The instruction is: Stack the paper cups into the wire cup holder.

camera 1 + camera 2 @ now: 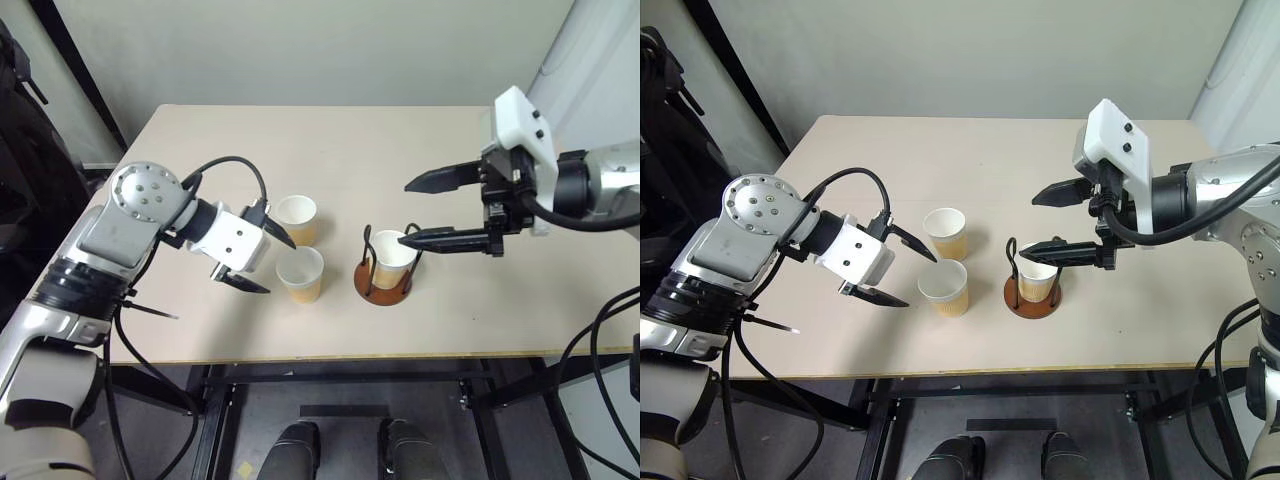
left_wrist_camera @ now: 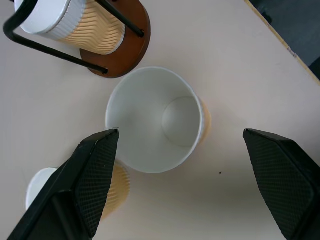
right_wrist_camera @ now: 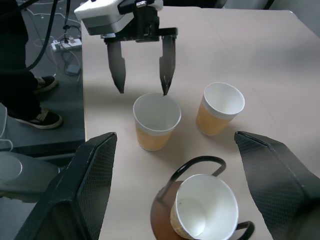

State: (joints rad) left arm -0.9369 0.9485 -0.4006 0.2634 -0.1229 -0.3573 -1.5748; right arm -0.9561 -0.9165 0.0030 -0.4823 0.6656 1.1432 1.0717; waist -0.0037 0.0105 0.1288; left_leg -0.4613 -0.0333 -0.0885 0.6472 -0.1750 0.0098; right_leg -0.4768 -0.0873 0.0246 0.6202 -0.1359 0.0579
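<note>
Table (image 1: 330, 150): holder base (image 1: 385, 288) part-hidden by cup (image 1: 392, 258).

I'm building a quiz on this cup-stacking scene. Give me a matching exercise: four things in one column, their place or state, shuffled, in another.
1. left gripper
2. right gripper
3. wire cup holder
4. nearer loose cup

A. holds one cup, upright
B. open, above the holder
C. upright on the table, beside the holder
D. open, fingers either side of a loose cup's rim, not closed

Pairs: 1-D, 2-B, 3-A, 4-C
</note>
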